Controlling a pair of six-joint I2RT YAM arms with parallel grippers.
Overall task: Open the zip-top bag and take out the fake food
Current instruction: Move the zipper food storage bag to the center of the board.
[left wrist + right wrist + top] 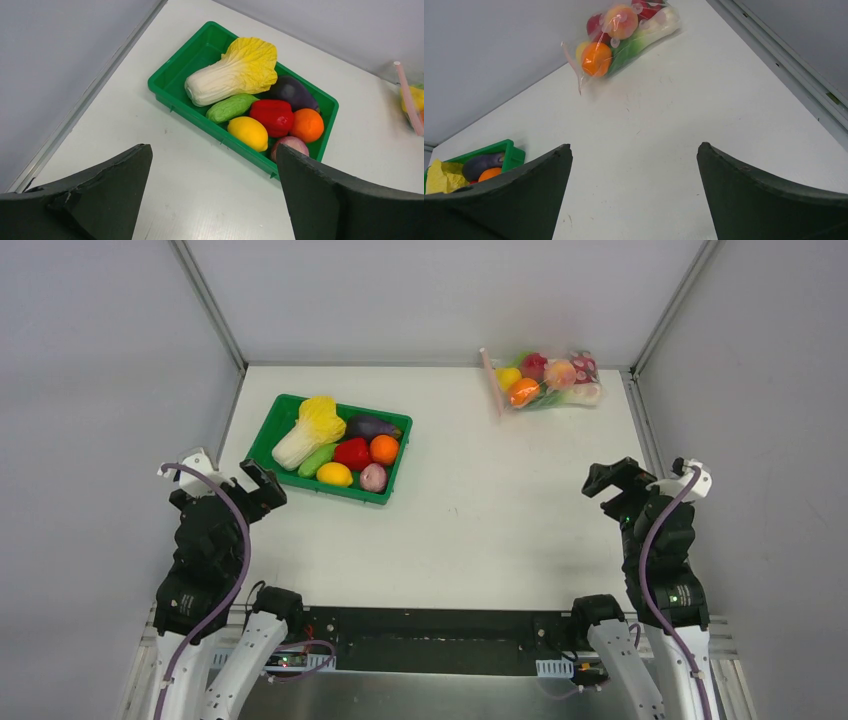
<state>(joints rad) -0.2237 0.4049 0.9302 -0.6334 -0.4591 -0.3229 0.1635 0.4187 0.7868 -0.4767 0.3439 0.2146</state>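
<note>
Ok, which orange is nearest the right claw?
The orange inside the zip-top bag, far right; the other orange lies in the green tray.

Zip-top bag (506,400) was clear with a pink zip strip (491,380); its fake food (524,392) showed orange, yellow, red, peach, white and green. Tray (200,57) was green; napa cabbage (235,70) yellow-white, eggplant (292,91) purple, pepper (272,115) red.
</note>
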